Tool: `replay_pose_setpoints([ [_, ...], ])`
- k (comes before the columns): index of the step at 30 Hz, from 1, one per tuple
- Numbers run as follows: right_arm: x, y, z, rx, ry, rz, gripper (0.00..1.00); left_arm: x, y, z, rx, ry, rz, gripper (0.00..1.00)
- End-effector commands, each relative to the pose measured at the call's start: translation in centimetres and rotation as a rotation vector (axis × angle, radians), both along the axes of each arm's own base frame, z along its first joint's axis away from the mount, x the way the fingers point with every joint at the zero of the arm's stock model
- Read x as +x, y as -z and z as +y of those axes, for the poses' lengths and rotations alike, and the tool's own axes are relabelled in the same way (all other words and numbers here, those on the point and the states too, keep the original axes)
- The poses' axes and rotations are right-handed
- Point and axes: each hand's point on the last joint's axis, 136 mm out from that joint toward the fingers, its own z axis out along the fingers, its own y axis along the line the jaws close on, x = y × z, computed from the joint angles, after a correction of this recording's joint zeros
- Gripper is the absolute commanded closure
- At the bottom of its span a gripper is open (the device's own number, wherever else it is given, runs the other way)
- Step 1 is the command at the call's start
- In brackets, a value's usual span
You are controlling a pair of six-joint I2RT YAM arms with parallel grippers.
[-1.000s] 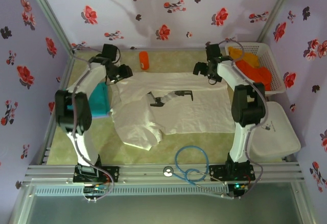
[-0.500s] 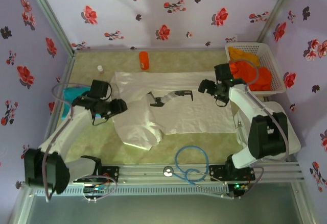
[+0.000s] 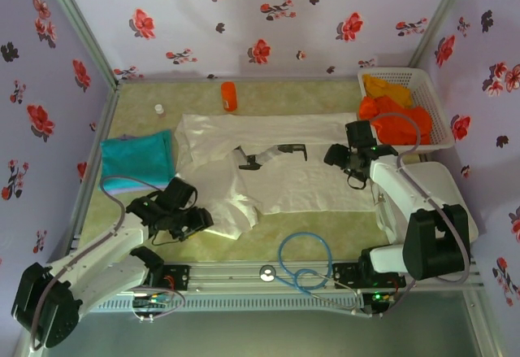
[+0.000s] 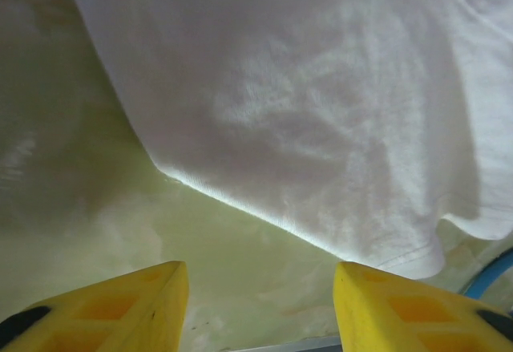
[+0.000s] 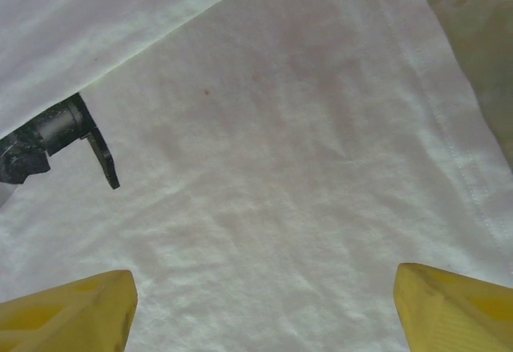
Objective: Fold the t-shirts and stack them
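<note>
A large white t-shirt [image 3: 284, 174] lies spread across the middle of the table, its lower left part rumpled, with a dark mark [image 3: 272, 153] near its centre. A teal t-shirt [image 3: 138, 158] lies folded at the left. Orange t-shirts [image 3: 396, 116] are heaped in the basket. My left gripper [image 3: 193, 220] hovers low by the white t-shirt's lower left hem [image 4: 264, 216], open [image 4: 260, 304] with bare table between the fingers. Over the t-shirt's right side, my right gripper [image 3: 341, 158] is open wide [image 5: 264, 312] above flat white cloth [image 5: 288, 176], holding nothing.
A white lattice basket [image 3: 436, 105] stands at the back right, with a white flat lid [image 3: 443, 206] in front of it. An orange bottle [image 3: 229, 96] and a small vial [image 3: 160, 110] stand at the back. A blue cable loop [image 3: 305, 259] lies near the front rail.
My left arm swung from the back left down to the near side, uncovering the teal t-shirt. My right arm drew back from the far edge to the white t-shirt's right side.
</note>
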Motion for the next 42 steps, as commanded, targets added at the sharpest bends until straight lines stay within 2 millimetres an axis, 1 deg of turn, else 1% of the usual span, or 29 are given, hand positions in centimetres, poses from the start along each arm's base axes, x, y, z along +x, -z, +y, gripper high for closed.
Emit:
replay_pose_setpoints([
  [1, -1.6, 1.1, -1.2, -0.029, 0.062, 0.044, 0.19, 0.6, 0.5, -0.8, -0.03, -0.088, -0.016, 0.49],
  [3, -2.4, 1.7, -1.5, -0.039, 0.073, 0.064, 0.19, 0.4, 1.3, -1.0, -0.028, -0.087, -0.002, 0.48],
  [6, -3.6, 2.6, -2.3, -0.077, 0.091, 0.112, 0.19, 0.4, 1.9, -1.2, -0.016, -0.081, 0.009, 0.47],
  [10, -5.3, 3.6, -3.2, -0.086, 0.143, 0.144, 0.23, 1.0, 2.5, -1.4, -0.003, -0.084, 0.0, 0.48],
  [11, -5.5, 3.8, -3.4, -0.089, 0.154, 0.148, 0.23, 1.1, 2.7, -1.4, 0.004, -0.082, 0.002, 0.49],
  [13, -6.3, 4.2, -4.2, -0.112, 0.18, 0.172, 0.24, 1.3, 3.1, -1.6, 0.013, -0.079, 0.0, 0.55],
  [16, -7.0, 4.6, -4.5, -0.126, 0.176, 0.195, 0.25, 1.5, 3.8, -1.6, 0.025, -0.08, 0.002, 0.64],
  [20, -7.4, 4.7, -4.8, -0.131, 0.179, 0.198, 0.26, 1.8, 4.0, -1.3, 0.06, -0.072, -0.001, 0.71],
  [24, -7.6, 4.9, -4.9, -0.125, 0.181, 0.197, 0.26, 2.3, 3.4, -0.7, 0.116, -0.055, -0.015, 0.79],
  [28, -8.3, 5.4, -5.1, -0.137, 0.173, 0.221, 0.26, 2.3, 2.8, -0.3, 0.154, -0.038, -0.009, 0.89],
  [32, -9.0, 5.7, -5.2, -0.15, 0.165, 0.265, 0.26, 1.8, 2.8, 1.2, 0.215, -0.001, 0.029, 1.0],
  [35, -9.4, 6.1, -5.7, -0.172, 0.167, 0.294, 0.28, 1.6, 2.2, 2.5, 0.261, 0.02, 0.048, 1.0],
  [38, -9.5, 6.6, -5.7, -0.172, 0.167, 0.305, 0.29, 1.6, 1.2, 3.7, 0.289, 0.02, 0.054, 1.0],
  [42, -9.4, 7.0, -5.1, -0.139, 0.156, 0.306, 0.3, 1.6, 0.7, 4.0, 0.286, 0.02, 0.052, 1.0],
])
